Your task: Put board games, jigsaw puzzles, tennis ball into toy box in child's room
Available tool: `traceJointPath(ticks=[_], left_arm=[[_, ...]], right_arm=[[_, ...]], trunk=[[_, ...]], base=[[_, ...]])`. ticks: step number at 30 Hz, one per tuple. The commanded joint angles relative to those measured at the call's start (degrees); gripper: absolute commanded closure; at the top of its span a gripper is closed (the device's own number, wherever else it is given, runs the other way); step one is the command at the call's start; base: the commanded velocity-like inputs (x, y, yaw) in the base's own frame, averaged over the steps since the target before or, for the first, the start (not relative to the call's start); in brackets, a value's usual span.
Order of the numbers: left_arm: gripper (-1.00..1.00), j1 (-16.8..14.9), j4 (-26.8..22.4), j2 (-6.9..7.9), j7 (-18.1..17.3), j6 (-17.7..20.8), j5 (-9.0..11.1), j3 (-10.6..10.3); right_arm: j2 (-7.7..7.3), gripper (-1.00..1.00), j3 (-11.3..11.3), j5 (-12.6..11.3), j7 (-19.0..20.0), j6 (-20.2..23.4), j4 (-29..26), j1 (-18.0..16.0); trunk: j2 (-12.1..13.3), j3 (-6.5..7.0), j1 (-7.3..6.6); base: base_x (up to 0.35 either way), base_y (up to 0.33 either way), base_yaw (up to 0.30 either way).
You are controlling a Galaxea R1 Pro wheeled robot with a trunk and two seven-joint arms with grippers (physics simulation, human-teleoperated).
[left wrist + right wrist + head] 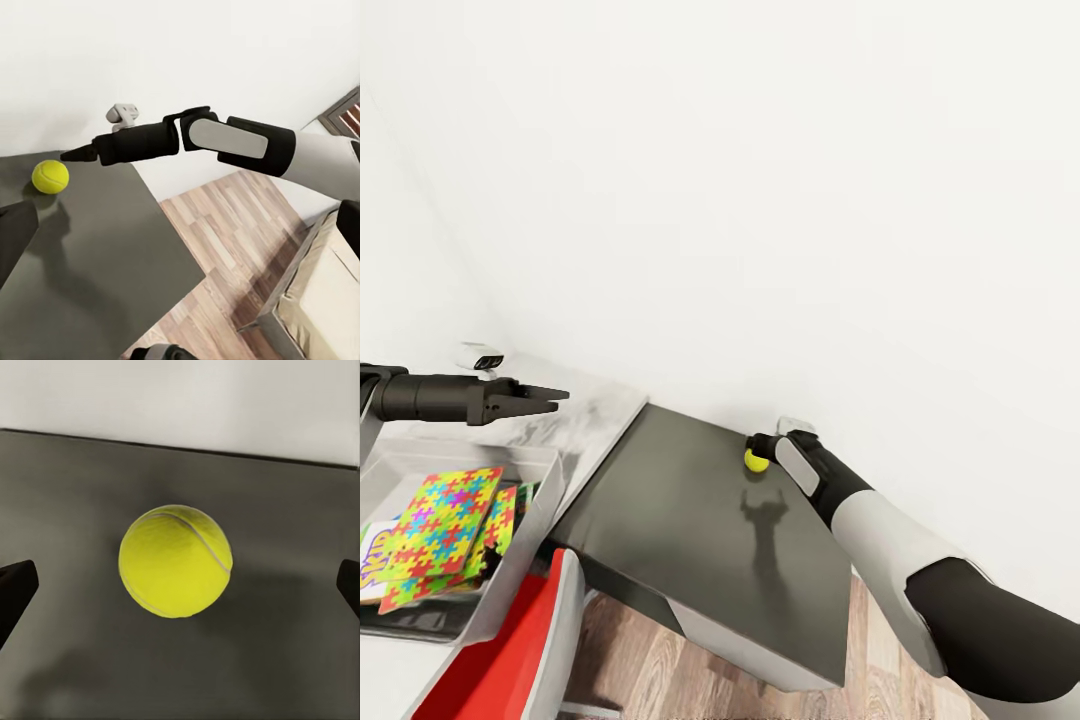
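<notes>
Black-and-white right arm (920, 560) stretched forward, its black two-fingered right gripper (180, 585) spread wide. Dark left arm (420, 396) held level, its black left gripper (545, 397) with fingers spread wide.

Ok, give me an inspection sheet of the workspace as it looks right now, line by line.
Surface: dark grey table against the white wall; a marbled white top beside it carries the toy box.
Job's things: tennis ball lies on the dark table near the wall; two jigsaw puzzles and a printed board game lie in the toy box.
Clutter: a red object stands below the toy box.
Grippers: right gripper is open, with the ball between its fingertips, untouched; left gripper hovers above the toy box, jaws open.
Cables: nothing seen.
Surroundings: wood-plank floor; a cream bed.
</notes>
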Motion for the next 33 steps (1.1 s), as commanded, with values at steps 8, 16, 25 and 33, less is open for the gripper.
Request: traceJointPath(ticks=[8, 16, 25, 33], left_arm=[[-1.00, -0.1, 0.0, 0.04, -0.2, 0.6, 0.0, -0.1], [-1.00, -0.1, 0.0, -0.01, -0.2, 0.6, 0.0, -0.1], [-1.00, -0.1, 0.0, -0.16, -0.2, 0.5, 0.0, -0.1], [-1.00, -0.1, 0.0, -0.16, -0.2, 0.5, 0.0, -0.1]], right_arm=[[0.13, -1.00, 0.5, -0.5, -0.5, 0.2, -0.1, -0.1], [-0.33, -1.00, 0.6, -0.6, -0.5, 0.2, -0.1, -0.1], [-0.43, -1.00, 0.7, -0.6, -0.5, 0.2, -2.0, -0.1], [-0.42, -1.00, 0.7, -0.5, -0.5, 0.3, -3.7, -0.1]], trunk=[[-0.1, -0.86, 0.03], [-0.1, -1.61, 0.03], [-0.1, -2.46, 0.03], [-0.1, -3.21, 0.03]], base=[[0.000, 0.000, 0.037], [0.000, 0.000, 0.067], [0.000, 0.000, 0.067], [0.000, 0.000, 0.036]])
